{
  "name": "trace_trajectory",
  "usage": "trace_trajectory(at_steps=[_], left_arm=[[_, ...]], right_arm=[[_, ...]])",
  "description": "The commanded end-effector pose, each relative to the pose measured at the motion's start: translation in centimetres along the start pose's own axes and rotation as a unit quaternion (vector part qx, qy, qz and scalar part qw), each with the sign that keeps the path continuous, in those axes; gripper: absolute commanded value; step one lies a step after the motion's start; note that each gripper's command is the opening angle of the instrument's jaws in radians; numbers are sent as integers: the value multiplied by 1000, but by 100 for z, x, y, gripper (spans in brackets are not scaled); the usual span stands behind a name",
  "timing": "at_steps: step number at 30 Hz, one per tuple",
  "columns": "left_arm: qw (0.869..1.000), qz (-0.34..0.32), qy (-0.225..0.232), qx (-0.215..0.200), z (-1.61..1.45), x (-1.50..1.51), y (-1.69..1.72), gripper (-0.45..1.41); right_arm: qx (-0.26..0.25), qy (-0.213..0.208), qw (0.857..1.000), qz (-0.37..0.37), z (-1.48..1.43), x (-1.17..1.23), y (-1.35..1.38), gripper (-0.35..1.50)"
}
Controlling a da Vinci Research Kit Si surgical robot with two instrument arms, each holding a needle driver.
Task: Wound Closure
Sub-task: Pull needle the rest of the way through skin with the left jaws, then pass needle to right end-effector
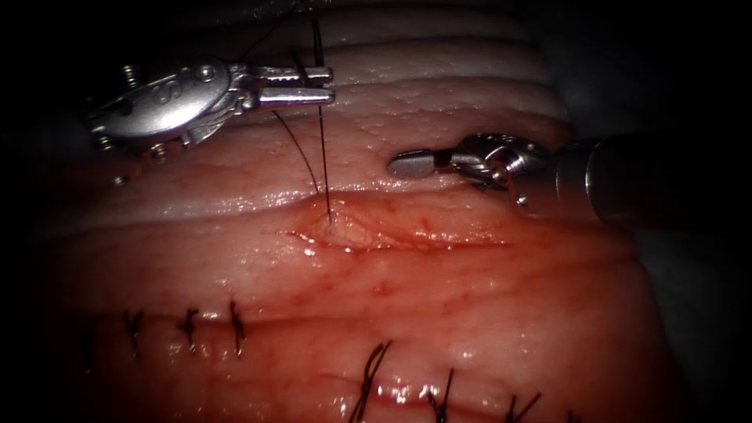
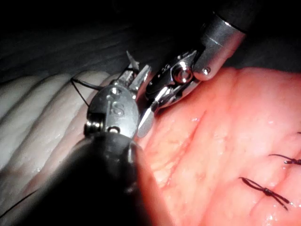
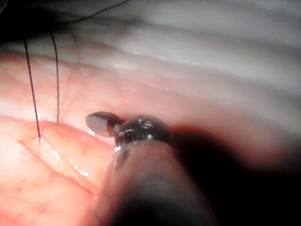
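My left tool (image 1: pixel 325 84) hangs above the upper left of the tissue (image 1: pixel 470 313), jaws shut on the needle (image 1: pixel 317 43). The needle stands dark and upright above the jaws, out of the tissue; its grey tip (image 2: pixel 132 59) pokes out beside the left tool (image 2: pixel 137 75). A taut thread (image 1: pixel 324 157) drops straight from the jaws into the left end of the open cut (image 1: pixel 407 239), and a second curved strand (image 1: pixel 298 145) runs beside it. Both strands (image 3: pixel 32 94) enter the tissue. My right tool (image 1: pixel 407 163) hovers right of the thread, above the cut, shut and holding nothing (image 3: pixel 98 121).
Finished dark stitches close two other cuts nearer the front: a row at the left (image 1: pixel 188 325) and several at the bottom middle (image 1: pixel 376 376), also stitches (image 2: pixel 265 190). Pale ridged fat (image 1: pixel 439 86) lies behind the cut. Red fluid wets the tissue around the cut.
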Motion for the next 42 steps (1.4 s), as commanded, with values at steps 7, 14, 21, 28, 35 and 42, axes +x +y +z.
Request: trace_trajectory(at_steps=[7, 14, 21, 28, 35, 42], left_arm=[[999, 43, -2, 12, 9, -54, 43, -45], [994, 97, -18, 36, 20, -116, 94, -45], [978, 181, -62, 82, 31, -128, 113, -45], [962, 223, -106, 118, 32, -129, 113, -45], [960, 236, -107, 102, 36, -131, 115, -45], [950, 283, -113, 74, 42, -130, 121, -45]], right_arm=[[56, 0, 986, 158, 10, -8, -12, 131], [91, -11, 972, 215, 17, -18, -43, 140], [132, -17, 963, 235, 27, -21, -75, 141], [148, -18, 959, 240, 37, -25, -87, 136], [151, -14, 957, 246, 42, -24, -88, 133], [177, -28, 949, 260, 42, -26, -91, 125]])
